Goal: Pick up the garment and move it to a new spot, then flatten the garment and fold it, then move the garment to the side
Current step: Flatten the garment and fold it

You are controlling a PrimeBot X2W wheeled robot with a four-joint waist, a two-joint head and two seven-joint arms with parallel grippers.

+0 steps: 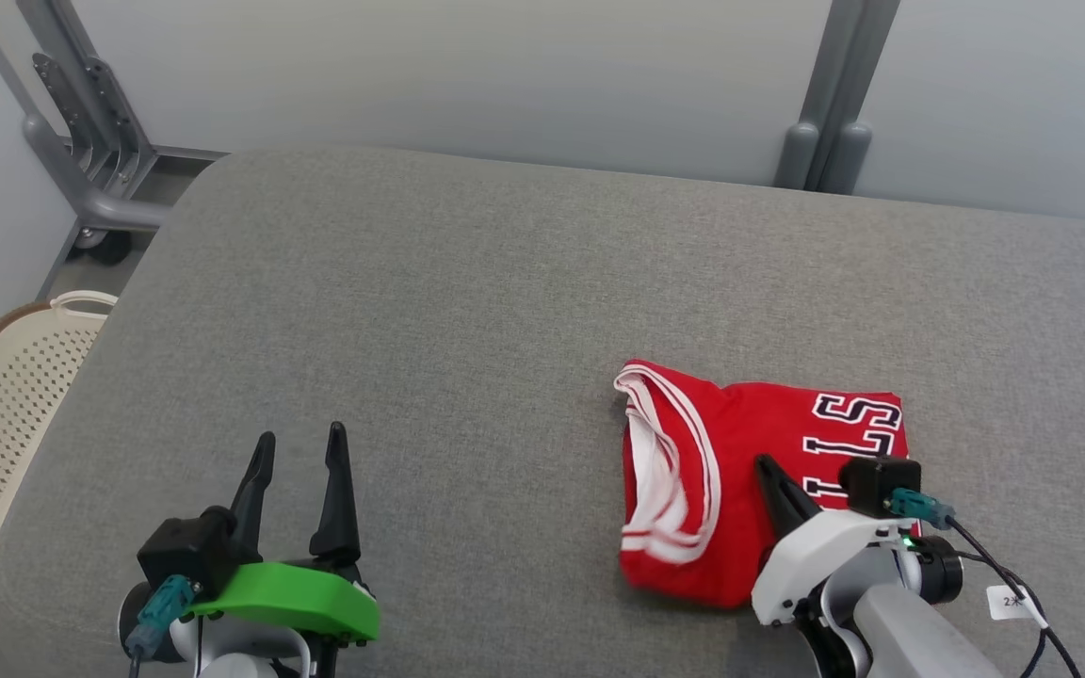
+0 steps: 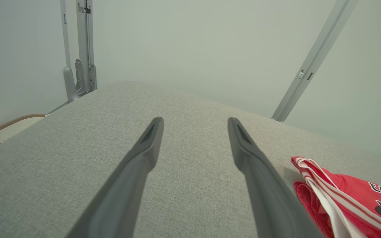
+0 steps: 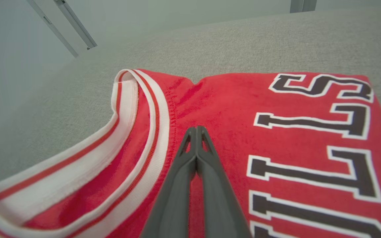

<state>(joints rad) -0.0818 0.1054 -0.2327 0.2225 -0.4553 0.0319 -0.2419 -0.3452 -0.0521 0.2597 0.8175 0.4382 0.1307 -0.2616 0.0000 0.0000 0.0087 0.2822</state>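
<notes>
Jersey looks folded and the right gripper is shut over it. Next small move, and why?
Probably move the right gripper off the jersey to the right and open it, leaving the jersey where it lies. The jersey lies folded flat. The shut fingers are over its middle with no cloth visibly pinched, and the left gripper stands open over the table, away from it. Leaving it there looks likelier than lifting.
</notes>
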